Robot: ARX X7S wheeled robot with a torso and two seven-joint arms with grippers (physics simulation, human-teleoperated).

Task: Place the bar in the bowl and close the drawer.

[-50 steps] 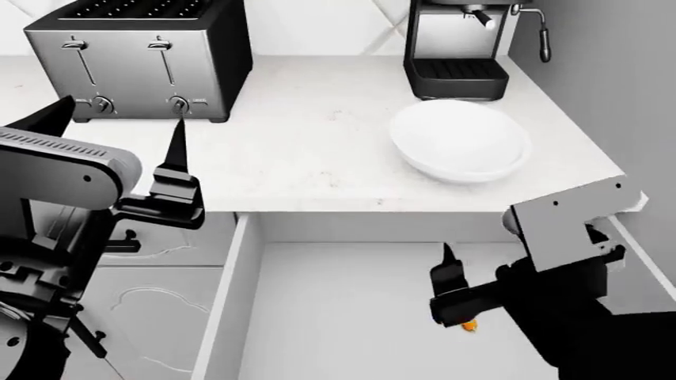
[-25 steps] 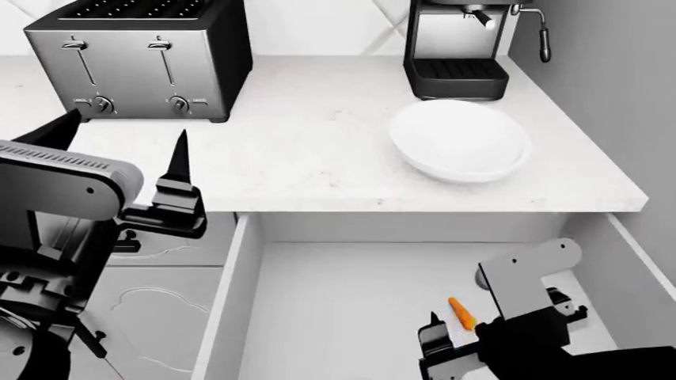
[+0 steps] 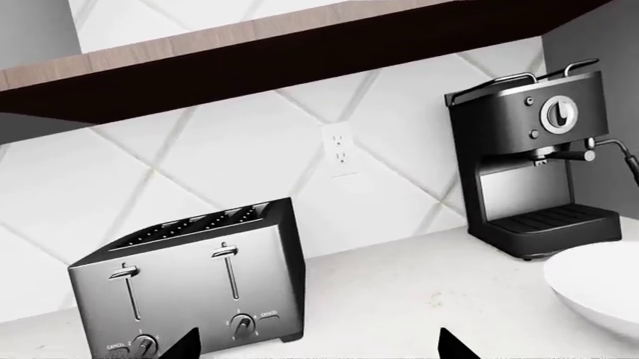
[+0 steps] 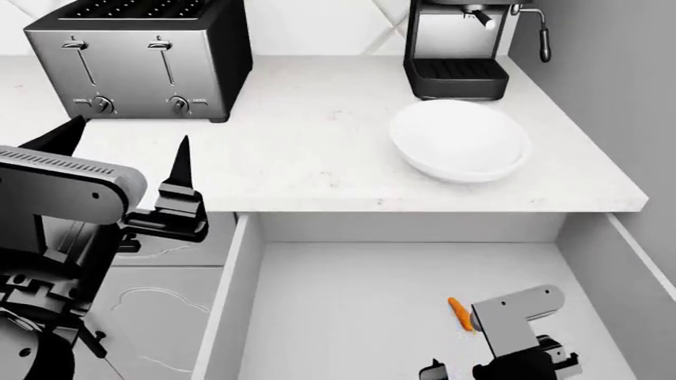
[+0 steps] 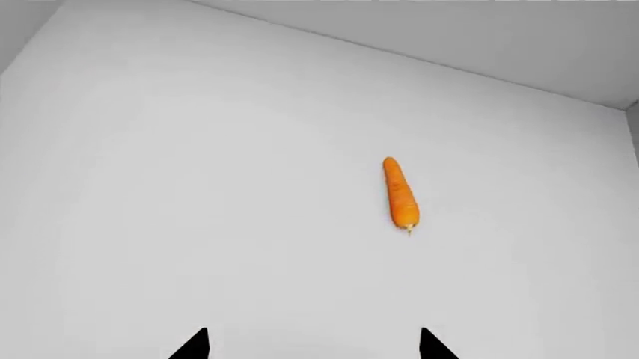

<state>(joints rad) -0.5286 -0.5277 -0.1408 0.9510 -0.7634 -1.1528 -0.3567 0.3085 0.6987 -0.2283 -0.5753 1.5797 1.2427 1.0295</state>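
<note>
The white bowl (image 4: 461,141) sits on the counter in front of the coffee machine; its rim also shows in the left wrist view (image 3: 599,288). The drawer (image 4: 227,301) stands pulled out below the counter, its grey inside showing. The bar is not in view in any frame. Only a small orange carrot (image 4: 458,313) lies on the drawer floor; it also shows in the right wrist view (image 5: 399,193). My right gripper (image 5: 311,345) is open and empty inside the drawer, short of the carrot. My left gripper (image 3: 317,348) is open and empty, held over the counter's front left, facing the toaster.
A steel toaster (image 4: 142,59) stands at the counter's back left, and a black coffee machine (image 4: 460,47) at the back right. A grey wall (image 4: 613,95) bounds the right side. White cabinet fronts (image 4: 158,309) lie left of the drawer.
My right arm has drawn back toward the drawer's front, uncovering the carrot, which has not moved. The left arm has barely shifted.
</note>
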